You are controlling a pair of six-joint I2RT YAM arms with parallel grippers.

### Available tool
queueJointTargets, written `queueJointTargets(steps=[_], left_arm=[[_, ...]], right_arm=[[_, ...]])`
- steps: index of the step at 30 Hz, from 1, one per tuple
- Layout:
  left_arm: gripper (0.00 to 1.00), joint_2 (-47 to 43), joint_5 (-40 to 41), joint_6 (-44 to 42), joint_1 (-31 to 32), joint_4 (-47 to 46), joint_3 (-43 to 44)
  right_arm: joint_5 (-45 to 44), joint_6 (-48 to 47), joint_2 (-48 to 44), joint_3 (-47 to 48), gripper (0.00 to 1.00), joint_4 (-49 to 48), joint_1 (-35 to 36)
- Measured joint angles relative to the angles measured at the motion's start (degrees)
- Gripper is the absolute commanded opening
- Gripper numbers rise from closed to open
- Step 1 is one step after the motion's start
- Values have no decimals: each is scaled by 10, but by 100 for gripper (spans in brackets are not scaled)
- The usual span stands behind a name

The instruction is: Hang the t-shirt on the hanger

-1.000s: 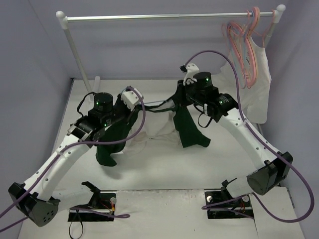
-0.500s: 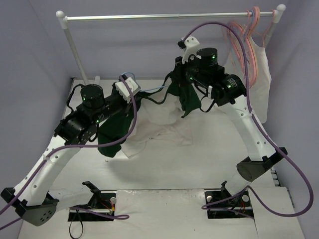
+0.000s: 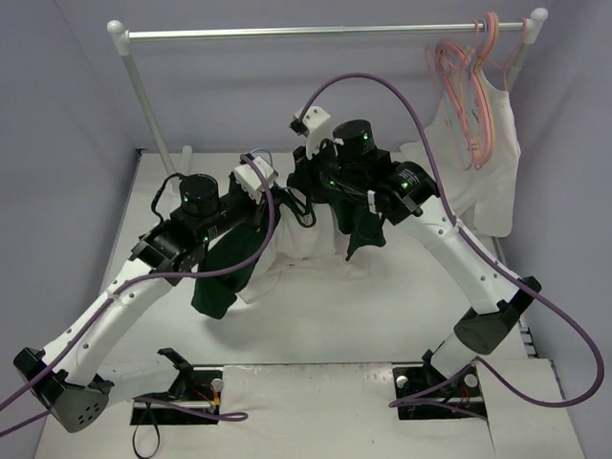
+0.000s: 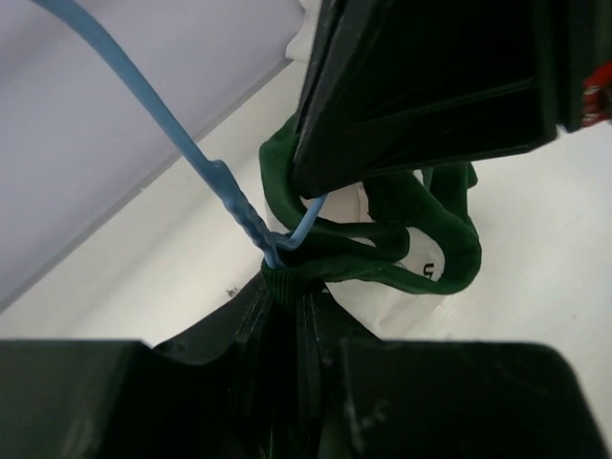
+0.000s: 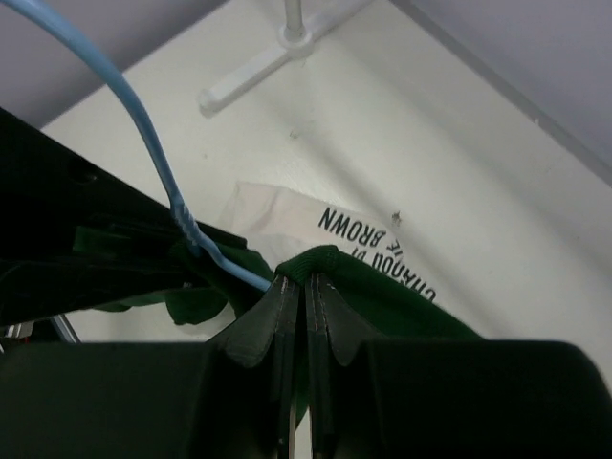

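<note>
The t-shirt [image 3: 308, 247] hangs bunched between both grippers above the table, its dark green sleeves drooping at the left [image 3: 218, 282] and the right [image 3: 361, 229]. My left gripper [image 3: 274, 198] is shut on the green neck trim [image 4: 421, 256], right beside the light-blue hanger [image 4: 191, 143]. The hanger's thin arm runs into the neck opening. My right gripper [image 3: 304, 186] is shut on the neck trim [image 5: 330, 263], close to the left gripper. The hanger [image 5: 143, 124] passes just left of the right gripper [image 5: 306, 282]. The chest logo [image 5: 382, 251] shows beyond it.
A clothes rack rail [image 3: 316, 32] spans the back, with its left post [image 3: 143, 96] and foot [image 5: 277, 53]. Pink hangers [image 3: 467, 96] and a plain white sleeveless top [image 3: 490, 167] hang at its right end. Purple cables loop over both arms.
My right gripper has swung left and up, ending close to the left gripper. The left gripper came slightly right and up. The shirt is more bunched between them.
</note>
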State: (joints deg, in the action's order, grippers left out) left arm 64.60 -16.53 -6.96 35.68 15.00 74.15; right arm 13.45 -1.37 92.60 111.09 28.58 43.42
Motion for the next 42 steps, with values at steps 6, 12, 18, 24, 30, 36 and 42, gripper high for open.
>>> queueJointTargets(steps=[6, 12, 18, 24, 30, 36, 42], left_arm=[[0, -32, 32, 53, 1, -105, -154], [0, -74, 39, 91, 2, -169, -250], [0, -64, 24, 123, 2, -206, -253], [0, -58, 12, 138, 2, -257, -259], [0, -71, -8, 136, 3, -334, -318], [0, -92, -46, 132, 3, -362, -348], [0, -116, -62, 132, 3, -402, -382]], right_arm=[[-29, 5, -30, -127, 0, -31, 2], [-70, 12, -33, -202, 0, -39, 2], [-62, 24, -33, -175, 2, -44, 11], [-61, 26, -34, -151, 8, -59, 35], [-66, 10, -37, -160, 20, -60, 31], [-49, -20, -52, -163, 36, -60, 14], [13, -64, -83, -156, 52, -30, -25]])
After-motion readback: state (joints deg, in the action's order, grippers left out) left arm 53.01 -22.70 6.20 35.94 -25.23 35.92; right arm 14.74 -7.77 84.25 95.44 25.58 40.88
